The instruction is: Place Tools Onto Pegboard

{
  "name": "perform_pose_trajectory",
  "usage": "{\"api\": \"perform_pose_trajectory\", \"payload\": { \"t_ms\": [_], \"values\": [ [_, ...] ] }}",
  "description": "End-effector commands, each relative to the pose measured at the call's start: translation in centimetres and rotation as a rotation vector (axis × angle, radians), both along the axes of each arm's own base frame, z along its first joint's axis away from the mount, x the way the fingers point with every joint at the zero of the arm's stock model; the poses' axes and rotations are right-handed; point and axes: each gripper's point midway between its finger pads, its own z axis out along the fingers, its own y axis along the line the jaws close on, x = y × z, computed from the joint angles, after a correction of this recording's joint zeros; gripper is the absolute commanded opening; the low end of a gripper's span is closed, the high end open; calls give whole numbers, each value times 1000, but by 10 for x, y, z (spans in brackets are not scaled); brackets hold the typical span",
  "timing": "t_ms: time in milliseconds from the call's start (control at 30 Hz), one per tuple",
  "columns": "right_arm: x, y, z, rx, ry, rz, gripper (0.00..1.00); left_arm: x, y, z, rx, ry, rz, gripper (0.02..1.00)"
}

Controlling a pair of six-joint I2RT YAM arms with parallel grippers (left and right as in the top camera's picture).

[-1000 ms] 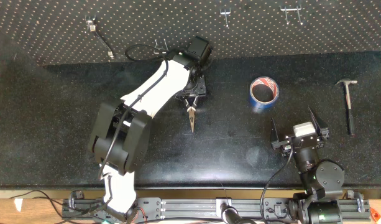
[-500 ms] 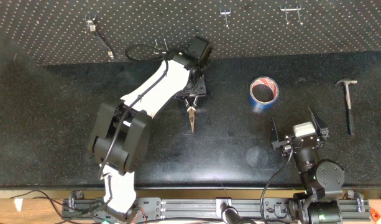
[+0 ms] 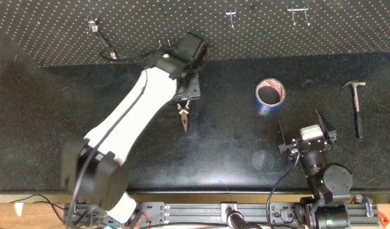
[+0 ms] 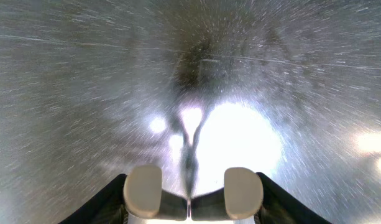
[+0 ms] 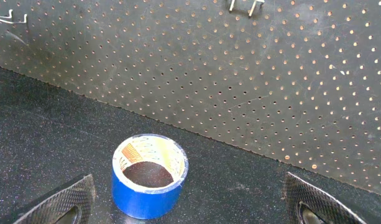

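The left tool [image 3: 187, 97] is pinched on the pliers [image 3: 183, 118], whose nose points toward 6 o'clock, over the table [image 3: 233, 152] just short of the pegboard [image 3: 258, 32]. The right tool [image 3: 299, 122] stands spread, holding nothing. A blue tape roll [image 3: 270, 95] lies at its 11 o'clock and a hammer [image 3: 356, 108] at its 2 o'clock. The print inside the tape's core is too small to read.

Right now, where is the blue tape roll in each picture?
Top view: blue tape roll right of centre, below the pegboard.
Right wrist view: blue tape roll standing before the pegboard.
Left wrist view: too blurred to tell.
Shared landmark: the pegboard.
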Motion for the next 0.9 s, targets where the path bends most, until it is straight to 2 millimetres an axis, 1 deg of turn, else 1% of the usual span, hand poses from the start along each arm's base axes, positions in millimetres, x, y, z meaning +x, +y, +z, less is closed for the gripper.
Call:
{"api": "perform_pose_trajectory", "payload": {
  "t_ms": [33, 67, 100, 133, 167, 200, 233, 267, 300, 367, 400, 433, 533, 600, 633, 700, 800, 900],
  "values": [
    [0, -2, -2, 17, 6, -9, 976, -24, 40, 86, -41, -236, 60, 27],
    [0, -2, -2, 17, 6, -9, 974, -31, 46, 91, -44, -254, 65, 29],
    [0, -2, -2, 18, 6, -9, 976, -44, 55, 95, -50, -275, 74, 29],
    [0, -2, -2, 17, 5, -9, 976, -58, 65, 95, -58, -286, 87, 27],
    [0, -2, -2, 18, 6, -9, 976, -71, 74, 89, -55, -281, 97, 27],
    [0, -2, -2, 17, 6, -9, 976, -80, 81, 82, -50, -277, 108, 27],
    [0, -2, -2, 18, 6, -9, 976, -85, 90, 69, -42, -277, 130, 29],
    [0, -2, -2, 17, 6, -9, 976, -84, 97, 59, -25, -284, 151, 27],
    [0, -2, -2, 17, 5, -9, 976, -74, 104, 53, -2, -325, 175, 27],
    [0, -2, -2, 17, 6, -9, 976, -46, 107, 57, 36, -424, 199, 25],
    [0, -2, -2, 17, 6, -9, 974, -25, 106, 62, 40, -496, 219, 25],
    [0, -2, -2, 17, 6, -9, 976, 3, 99, 70, 33, -585, 193, 25],
    [0, -2, -2, 17, 6, -9, 974, 76, 74, 98, -11, -845, 116, 27],
    [0, -2, -2, 17, 6, -9, 976, 105, 63, 119, -20, -981, 78, 27],
    [0, -2, -2, 18, 6, -9, 976, 114, 60, 131, -18, -1036, 61, 27],
    [0, -2, -2, 17, 6, -9, 976, 123, 57, 150, -30, -1100, 62, 27],
    [0, -2, -2, 17, 6, -9, 976, 127, 58, 167, -41, -1150, 71, 25],
    [0, -2, -2, 17, 6, -9, 976, 131, 67, 176, -40, -1185, 95, 25]
  ]
}}
